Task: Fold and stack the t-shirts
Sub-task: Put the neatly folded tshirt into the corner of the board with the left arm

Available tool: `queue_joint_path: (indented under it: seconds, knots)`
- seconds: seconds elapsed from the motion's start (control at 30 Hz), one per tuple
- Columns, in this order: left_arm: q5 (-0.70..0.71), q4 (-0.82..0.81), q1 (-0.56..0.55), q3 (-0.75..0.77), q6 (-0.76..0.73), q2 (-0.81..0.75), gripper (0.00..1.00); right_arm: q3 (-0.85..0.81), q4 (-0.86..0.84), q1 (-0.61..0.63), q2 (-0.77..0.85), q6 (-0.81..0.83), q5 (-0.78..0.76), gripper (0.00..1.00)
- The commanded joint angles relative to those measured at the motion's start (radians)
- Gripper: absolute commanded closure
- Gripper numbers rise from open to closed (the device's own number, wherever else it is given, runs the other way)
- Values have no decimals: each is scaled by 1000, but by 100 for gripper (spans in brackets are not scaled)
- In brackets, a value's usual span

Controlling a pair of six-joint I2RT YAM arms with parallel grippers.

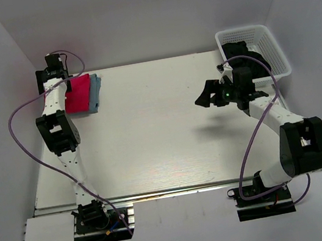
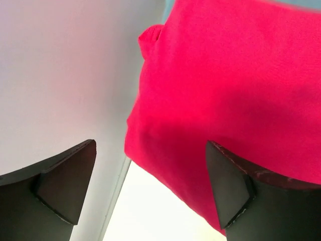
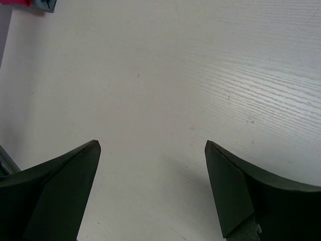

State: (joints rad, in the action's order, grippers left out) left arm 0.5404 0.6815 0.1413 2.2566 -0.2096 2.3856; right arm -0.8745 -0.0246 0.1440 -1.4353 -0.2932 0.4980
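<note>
Left hand [image 2: 150, 144] over red t-shirt [image 2: 230, 85] edge, right hand [image 3: 152, 144] above table [image 1: 151, 134], both wide, empty

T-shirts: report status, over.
Left gripper open, over red t-shirt edge. Right gripper open, empty, above table. Red t-shirt folded atop blue-grey t-shirt, far left. Basket far right, no obstruction.

The crimson red t-shirt [image 1: 80, 95] is shown folded flat and laid upon the pale blue-grey t-shirt [image 1: 97, 93], of which only a strip along the right side is exposed. The stack is placed at the far left corner of the worktop [image 1: 163, 132].
</note>
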Motion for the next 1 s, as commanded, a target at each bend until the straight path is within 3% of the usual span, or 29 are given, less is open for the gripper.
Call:
queue_joint_path:
  seconds: [0.0,0.33,0.43,0.5,0.8,0.97]
  knots:
    - [47,-3,1,52,18,-43,0,-49,-23,-1,-5,-3,25,10]
    - [-169,42,-29,-8,119,-172,0,-14,-43,0,24,3,42,10]
    - [-370,72,-40,-44,189,-252,0,-14,-52,0,33,6,56,10]
    - [-508,14,-70,-179,262,-354,0,3,-69,0,39,3,68,10]
    - [-324,-155,-434,-630,452,-598,0,130,-72,-3,122,11,60,10]
    - [-344,-238,-644,-845,470,-721,0,227,-113,-4,199,-11,40,10]
